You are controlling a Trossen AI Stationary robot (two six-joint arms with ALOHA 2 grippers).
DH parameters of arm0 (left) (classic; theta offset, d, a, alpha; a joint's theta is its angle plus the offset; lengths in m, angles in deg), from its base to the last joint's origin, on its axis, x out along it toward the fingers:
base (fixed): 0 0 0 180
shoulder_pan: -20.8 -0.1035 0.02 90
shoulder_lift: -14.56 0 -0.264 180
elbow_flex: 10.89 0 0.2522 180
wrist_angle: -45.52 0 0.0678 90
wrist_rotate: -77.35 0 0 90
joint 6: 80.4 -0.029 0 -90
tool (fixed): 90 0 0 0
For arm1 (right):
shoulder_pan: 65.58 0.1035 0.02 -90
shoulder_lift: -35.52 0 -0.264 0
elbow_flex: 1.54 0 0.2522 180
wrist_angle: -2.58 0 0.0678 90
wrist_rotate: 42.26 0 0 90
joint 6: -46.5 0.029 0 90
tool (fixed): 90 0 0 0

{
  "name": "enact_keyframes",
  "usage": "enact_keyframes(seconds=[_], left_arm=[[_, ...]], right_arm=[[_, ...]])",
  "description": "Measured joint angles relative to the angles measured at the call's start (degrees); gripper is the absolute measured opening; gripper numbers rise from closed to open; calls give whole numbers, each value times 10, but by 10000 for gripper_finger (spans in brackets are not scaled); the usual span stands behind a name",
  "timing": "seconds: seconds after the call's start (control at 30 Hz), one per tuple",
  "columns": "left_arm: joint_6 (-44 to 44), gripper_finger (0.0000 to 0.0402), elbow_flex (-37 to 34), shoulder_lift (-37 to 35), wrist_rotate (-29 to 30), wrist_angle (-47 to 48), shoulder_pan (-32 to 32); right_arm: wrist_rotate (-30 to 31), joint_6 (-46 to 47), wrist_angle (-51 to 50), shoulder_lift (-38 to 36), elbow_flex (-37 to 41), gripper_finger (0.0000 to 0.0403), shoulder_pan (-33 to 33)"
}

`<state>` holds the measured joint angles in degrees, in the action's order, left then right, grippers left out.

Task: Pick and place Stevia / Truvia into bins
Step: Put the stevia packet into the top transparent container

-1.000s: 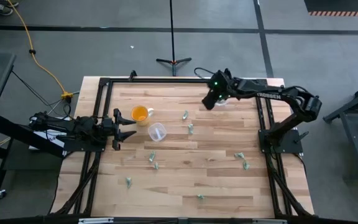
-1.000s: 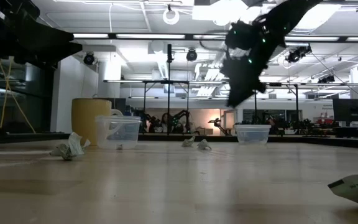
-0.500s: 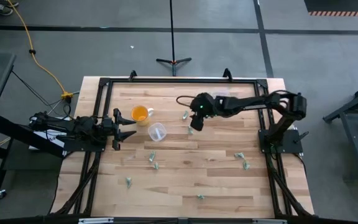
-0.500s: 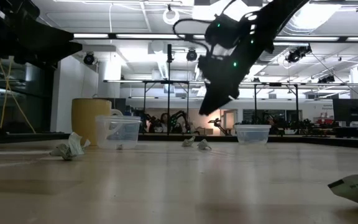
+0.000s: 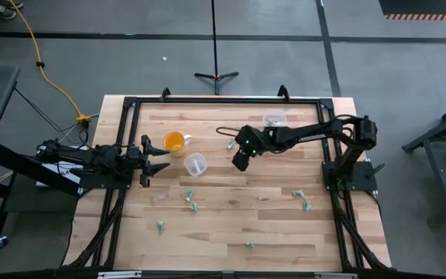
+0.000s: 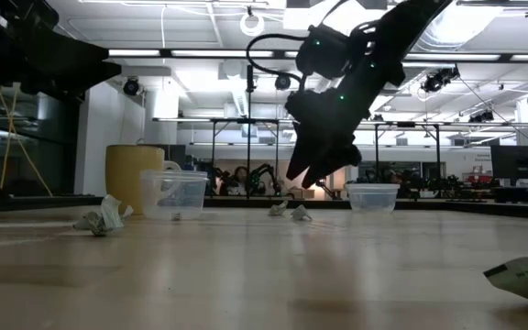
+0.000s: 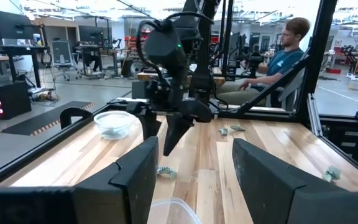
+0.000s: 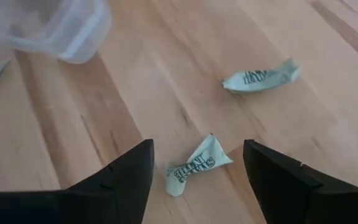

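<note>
Several green-and-white packets lie flat on the wooden table (image 5: 277,232). One packet (image 8: 194,165) lies between my right gripper's fingers; another (image 8: 261,76) lies beyond it. My right gripper (image 5: 239,163) is open and empty, pointing down just above that packet near the table's middle, as the low view (image 6: 302,181) also shows. One clear cup (image 5: 196,163) stands left of it, a second clear cup (image 5: 274,119) stands at the far right. My left gripper (image 5: 163,159) waits open at the table's left edge.
An orange cup (image 5: 175,142) with a handle stands far-left of the near clear cup. Loose packets lie at the near left (image 5: 188,194), the near middle (image 5: 249,245) and the right (image 5: 297,194). A black frame (image 5: 223,101) rims the table. A person (image 7: 278,56) sits beyond it.
My right gripper has gone from above the far right clear cup toward the table's left and near side, and down, and now hangs over a packet near the middle. Nothing on the table has moved.
</note>
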<state>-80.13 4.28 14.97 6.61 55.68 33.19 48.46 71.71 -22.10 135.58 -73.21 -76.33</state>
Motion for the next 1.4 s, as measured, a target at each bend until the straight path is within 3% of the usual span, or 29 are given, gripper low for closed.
enact_keyframes(seconds=[0.2,0.33,1.1,1.4], left_arm=[[0,241,0,0,0,0,0],[0,241,0,0,0,0,0],[0,241,0,0,-3,0,0],[0,241,0,0,-1,0,0]], right_arm=[[105,23,-8,1,0,218,41],[129,48,-6,11,0,205,61],[155,71,32,88,0,180,85],[146,58,27,87,0,112,85]])
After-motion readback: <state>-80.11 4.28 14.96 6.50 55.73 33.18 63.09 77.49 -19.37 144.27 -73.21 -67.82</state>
